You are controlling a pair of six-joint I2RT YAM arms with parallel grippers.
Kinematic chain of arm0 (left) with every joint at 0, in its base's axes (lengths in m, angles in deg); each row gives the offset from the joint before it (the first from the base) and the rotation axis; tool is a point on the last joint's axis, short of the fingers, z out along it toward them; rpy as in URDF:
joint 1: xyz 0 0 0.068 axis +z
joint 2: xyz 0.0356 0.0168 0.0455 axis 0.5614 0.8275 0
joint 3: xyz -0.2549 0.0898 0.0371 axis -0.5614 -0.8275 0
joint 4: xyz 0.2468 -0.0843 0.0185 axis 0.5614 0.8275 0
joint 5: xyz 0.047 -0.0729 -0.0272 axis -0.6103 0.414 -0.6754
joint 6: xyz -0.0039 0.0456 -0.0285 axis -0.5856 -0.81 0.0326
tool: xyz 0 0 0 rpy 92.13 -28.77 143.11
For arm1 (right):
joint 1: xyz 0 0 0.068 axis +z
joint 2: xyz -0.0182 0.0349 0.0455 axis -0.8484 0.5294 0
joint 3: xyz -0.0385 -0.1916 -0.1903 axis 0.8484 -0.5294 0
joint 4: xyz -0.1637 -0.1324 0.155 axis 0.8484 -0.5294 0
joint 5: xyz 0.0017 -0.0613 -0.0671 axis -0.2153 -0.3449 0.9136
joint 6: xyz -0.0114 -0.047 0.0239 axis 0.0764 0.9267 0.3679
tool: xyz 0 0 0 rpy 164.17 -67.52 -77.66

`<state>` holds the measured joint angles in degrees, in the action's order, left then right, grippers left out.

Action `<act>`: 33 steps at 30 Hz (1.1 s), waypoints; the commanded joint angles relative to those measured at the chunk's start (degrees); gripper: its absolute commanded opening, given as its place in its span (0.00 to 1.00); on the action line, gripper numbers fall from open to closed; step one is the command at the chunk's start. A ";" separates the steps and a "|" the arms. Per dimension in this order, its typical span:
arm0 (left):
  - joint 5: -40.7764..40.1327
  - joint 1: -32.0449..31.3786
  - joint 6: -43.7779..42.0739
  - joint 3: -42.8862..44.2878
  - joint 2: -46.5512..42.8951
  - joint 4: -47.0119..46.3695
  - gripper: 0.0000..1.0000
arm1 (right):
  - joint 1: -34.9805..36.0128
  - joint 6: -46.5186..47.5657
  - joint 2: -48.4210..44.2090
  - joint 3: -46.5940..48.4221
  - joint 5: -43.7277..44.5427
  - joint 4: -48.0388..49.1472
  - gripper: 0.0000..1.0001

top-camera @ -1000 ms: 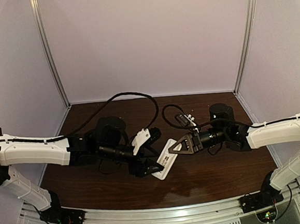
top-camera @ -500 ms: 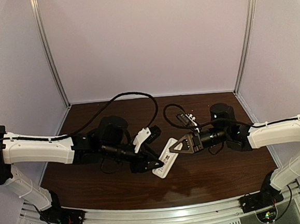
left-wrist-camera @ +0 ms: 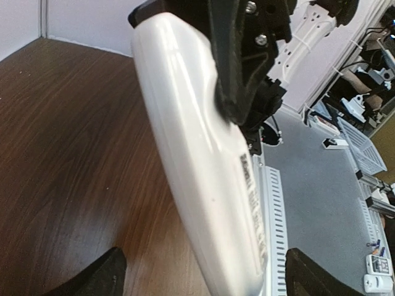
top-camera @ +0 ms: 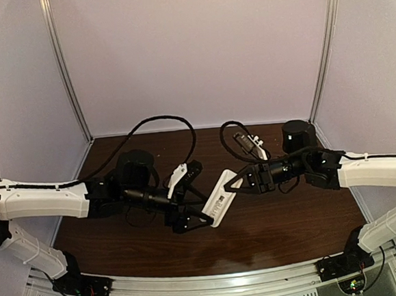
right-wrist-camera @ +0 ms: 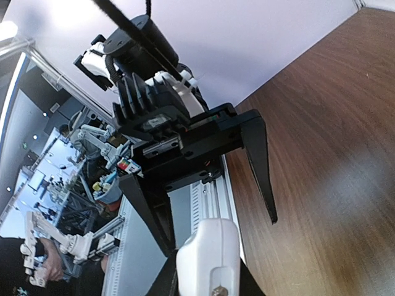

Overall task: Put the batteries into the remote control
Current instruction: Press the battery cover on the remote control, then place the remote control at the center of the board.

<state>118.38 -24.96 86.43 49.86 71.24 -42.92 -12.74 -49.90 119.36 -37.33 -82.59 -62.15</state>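
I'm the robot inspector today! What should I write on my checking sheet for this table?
Surface: dark brown wooden table, shiny.
Job's things: white remote control, tilted and held by one end; batteries, nothing seen.
Clutter: nothing seen.
Grippers: right gripper shut on the remote control's far end; left gripper open, its fingers on either side of the near end, not touching it.
Cables: black cable loops behind the left arm; a second one curls by the right wrist.
Surroundings: pale walls, metal posts, metal rail at the near edge.
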 commanded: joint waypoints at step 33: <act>43.19 4.44 25.33 5.65 7.60 -33.59 0.74 | 8.10 31.94 -1.77 22.17 -5.10 -25.74 0.06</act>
<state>158.49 -20.89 107.07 53.90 77.39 -68.60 -5.52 -18.80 117.09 -17.90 -87.09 -87.77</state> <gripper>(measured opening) 0.755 0.217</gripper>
